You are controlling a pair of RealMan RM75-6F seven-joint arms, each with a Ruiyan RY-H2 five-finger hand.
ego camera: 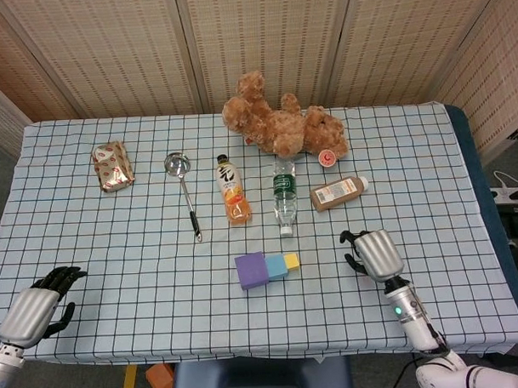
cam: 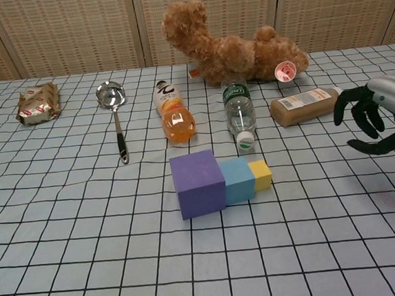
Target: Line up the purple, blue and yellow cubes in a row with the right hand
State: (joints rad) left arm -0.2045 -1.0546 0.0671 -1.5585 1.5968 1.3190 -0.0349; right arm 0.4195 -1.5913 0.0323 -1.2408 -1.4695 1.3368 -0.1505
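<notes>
A large purple cube (ego camera: 251, 270) (cam: 198, 184), a smaller blue cube (ego camera: 276, 265) (cam: 238, 180) and a small yellow cube (ego camera: 291, 261) (cam: 260, 174) lie touching in a row on the checked tablecloth. My right hand (ego camera: 371, 253) (cam: 375, 118) hovers well to the right of the yellow cube, fingers spread and curved, holding nothing. My left hand (ego camera: 37, 305) hovers at the near left corner of the table with its fingers loosely curled, empty, seen only in the head view.
Behind the cubes lie a water bottle (cam: 239, 116), an orange juice bottle (cam: 173, 113), a brown bottle (cam: 305, 106), a ladle (cam: 114, 110), a snack packet (cam: 38, 103) and a teddy bear (cam: 227, 47). The brown bottle is just left of my right hand.
</notes>
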